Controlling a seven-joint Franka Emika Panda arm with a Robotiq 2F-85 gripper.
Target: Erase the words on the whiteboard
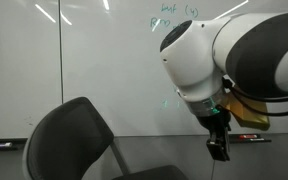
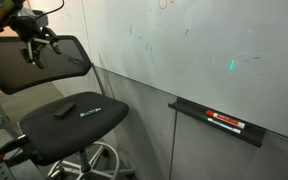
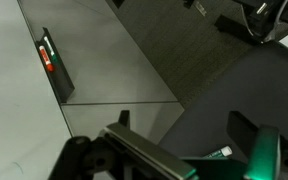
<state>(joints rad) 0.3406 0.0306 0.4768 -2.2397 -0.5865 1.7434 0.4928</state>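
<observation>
Black two-finger gripper (image 2: 34,52), spread open and empty, hangs over a black mesh office chair (image 2: 74,128). Green handwritten words (image 1: 169,10) sit well above it, high on the white whiteboard (image 2: 184,50) behind.

the arm (image 1: 234,55) reaches in with its wrist (image 1: 215,112) tilted well off straight down, jaws spread wide apart.

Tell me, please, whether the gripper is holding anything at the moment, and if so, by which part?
Nothing is held. In the wrist view the gripper is open, its fingers spread wide with no object between them.
</observation>
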